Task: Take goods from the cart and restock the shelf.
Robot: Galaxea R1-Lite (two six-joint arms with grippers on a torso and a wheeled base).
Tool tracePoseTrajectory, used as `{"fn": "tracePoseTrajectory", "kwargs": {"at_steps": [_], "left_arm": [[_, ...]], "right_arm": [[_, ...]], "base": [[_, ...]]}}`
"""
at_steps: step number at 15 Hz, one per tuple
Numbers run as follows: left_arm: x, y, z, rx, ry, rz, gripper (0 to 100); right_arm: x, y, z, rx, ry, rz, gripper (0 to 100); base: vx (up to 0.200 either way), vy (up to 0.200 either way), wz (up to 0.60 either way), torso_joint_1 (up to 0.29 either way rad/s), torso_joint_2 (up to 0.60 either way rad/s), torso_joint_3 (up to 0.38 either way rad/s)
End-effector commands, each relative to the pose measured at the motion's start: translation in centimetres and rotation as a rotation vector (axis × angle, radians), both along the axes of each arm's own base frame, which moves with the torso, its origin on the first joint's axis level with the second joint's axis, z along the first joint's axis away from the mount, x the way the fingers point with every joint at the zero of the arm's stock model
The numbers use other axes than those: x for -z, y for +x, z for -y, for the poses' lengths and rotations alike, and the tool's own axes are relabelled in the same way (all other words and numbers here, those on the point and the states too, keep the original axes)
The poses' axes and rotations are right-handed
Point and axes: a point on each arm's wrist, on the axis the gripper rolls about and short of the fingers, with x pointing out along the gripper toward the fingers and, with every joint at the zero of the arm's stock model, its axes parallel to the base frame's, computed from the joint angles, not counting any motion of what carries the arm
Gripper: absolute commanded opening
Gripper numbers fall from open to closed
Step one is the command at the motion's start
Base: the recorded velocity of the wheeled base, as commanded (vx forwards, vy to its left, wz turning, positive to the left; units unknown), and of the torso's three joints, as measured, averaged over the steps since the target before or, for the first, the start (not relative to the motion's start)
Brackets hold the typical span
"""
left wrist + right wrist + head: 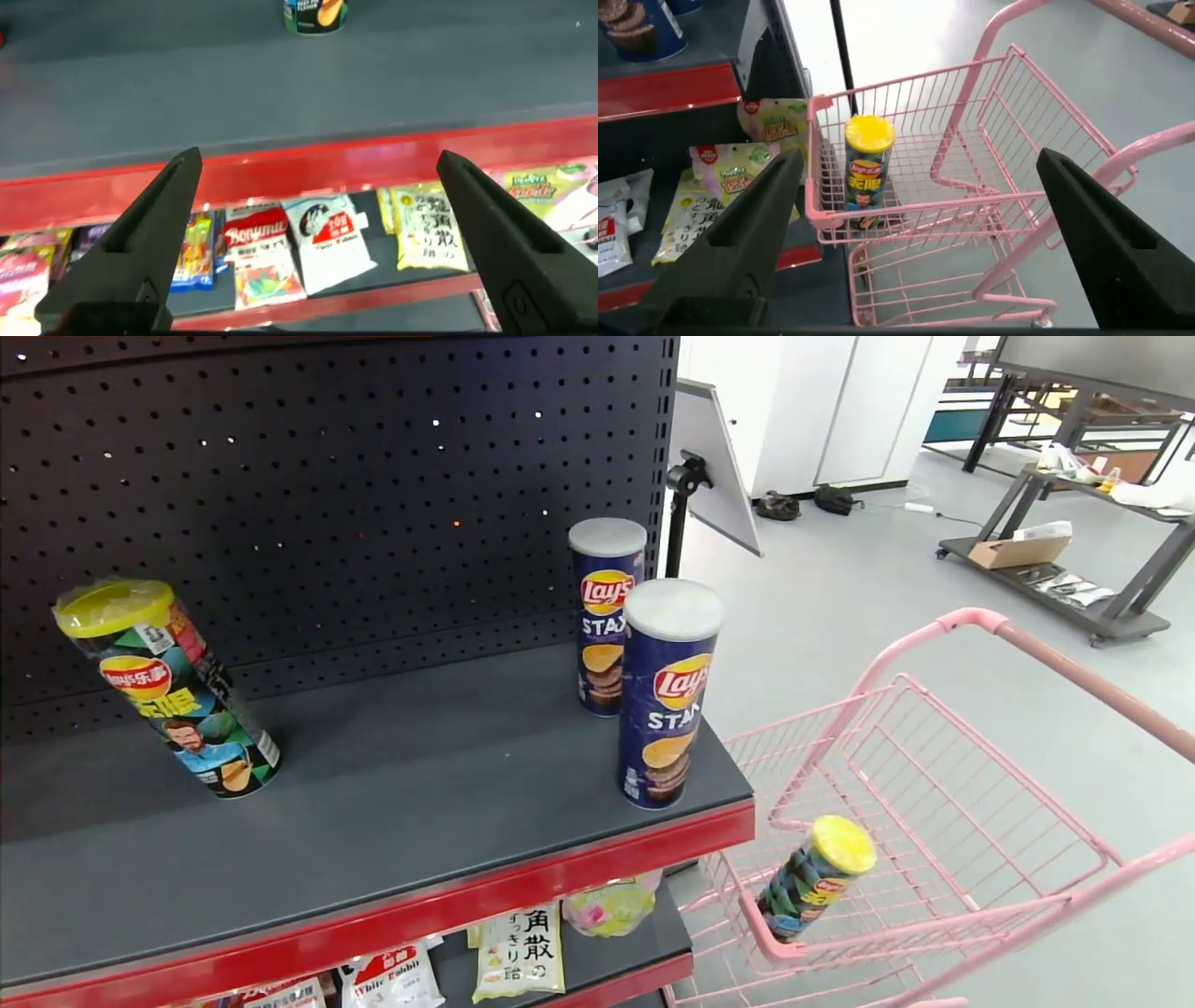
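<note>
Can [815,877] with a yellow lid leans in the near left corner of the cart [1074,670], just right of the shelf [420,803]. The right pincer [917,159] hangs above the cart, wide open and empty, well apart from it. The left pincer [318,157], also wide open and empty, faces the shelf's red edge. Three cans [667,695] stand on the shelf.

Pink wire cart [1074,669] at lower right, cart can [814,877] yellow-lidded with dark multicoloured print, front can [665,695] and rear can [605,616] at centre navy with pale grey lids, left can [168,686] yellow-lidded, green-black patterned, shelf [373,803] dark grey edged red, pegboard [327,476] black, hole-dotted.
</note>
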Motion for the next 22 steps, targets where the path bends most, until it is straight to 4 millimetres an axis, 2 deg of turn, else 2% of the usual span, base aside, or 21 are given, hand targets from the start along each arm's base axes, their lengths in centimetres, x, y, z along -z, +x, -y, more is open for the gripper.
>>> {"fn": "tracePoseTrajectory", "kwargs": {"at_steps": [1,7,11,16,19,22], "left_arm": [[0.0,0.0,0.0,0.0,0.0,0.0,100],[0.0,0.0,0.0,0.0,-0.001,0.0,100],[0.0,0.0,0.0,0.0,0.0,0.0,100],[0.0,0.0,0.0,0.0,-0.001,0.0,100],[0.0,0.0,0.0,0.001,-0.001,0.0,100],[0.0,0.0,0.0,0.0,-0.001,0.0,100]], "right_arm": [[-0.01,0.01,0.0,-0.001,0.0,0.0,100],[0.0,0.0,0.0,-0.001,0.0,0.001,100],[-0.01,0.01,0.0,-0.001,0.0,0.0,100],[-0.01,0.01,0.0,-0.001,0.0,0.0,100],[-0.01,0.01,0.0,-0.001,0.0,0.0,100],[-0.01,0.01,0.0,-0.001,0.0,0.0,100]], "base": [[-0.2,0.0,0.0,0.012,0.0,0.002],[0.0,0.0,0.0,0.0,0.0,0.0],[0.0,-0.2,0.0,0.006,0.0,0.004],[0.0,0.0,0.0,0.0,0.0,0.0],[-0.2,0.0,0.0,0.012,0.01,0.001],[0.0,0.0,0.0,0.0,0.0,0.0]]}}
